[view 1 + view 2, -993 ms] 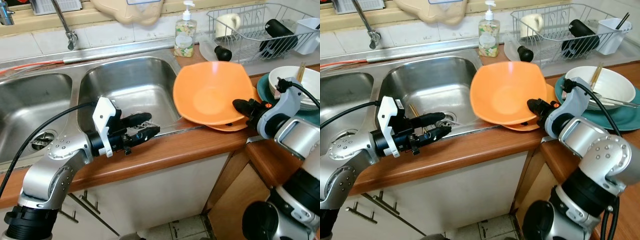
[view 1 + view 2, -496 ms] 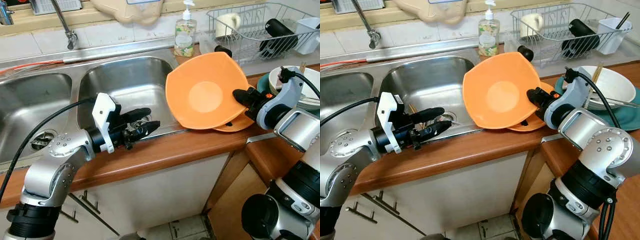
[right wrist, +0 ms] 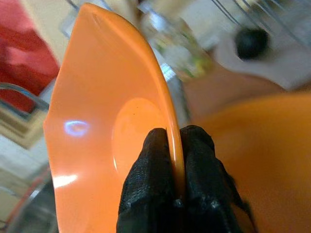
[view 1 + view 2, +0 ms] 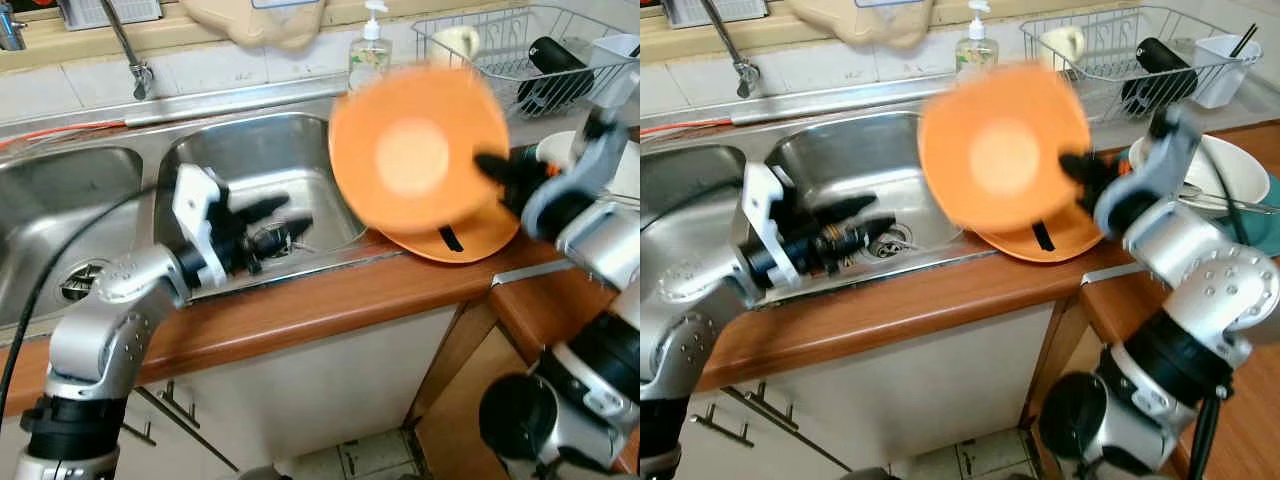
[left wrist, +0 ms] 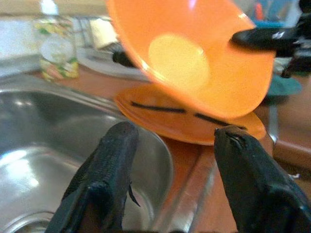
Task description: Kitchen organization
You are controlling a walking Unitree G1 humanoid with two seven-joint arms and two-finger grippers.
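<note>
One orange square-edged plastic bowl (image 4: 418,152) was tipped up on edge above the wooden surface (image 4: 330,300), its hollow facing left toward the steel sink basin (image 4: 255,165). The right end effector (image 3: 176,167) was clamped on the bowl's right rim, a black finger (image 3: 148,177) on either face. A second orange plate (image 4: 455,235) lay flat on the surface just beneath it. The left end effector (image 5: 172,167) hovered over the near edge of the sink basin with its fingers apart, gripping nothing, pointed toward the bowl. Farther back stood a clear soap pump bottle (image 4: 977,50), and to its right a wire dish rack (image 4: 1120,45). A white bowl (image 4: 1225,170) sat at far right.
</note>
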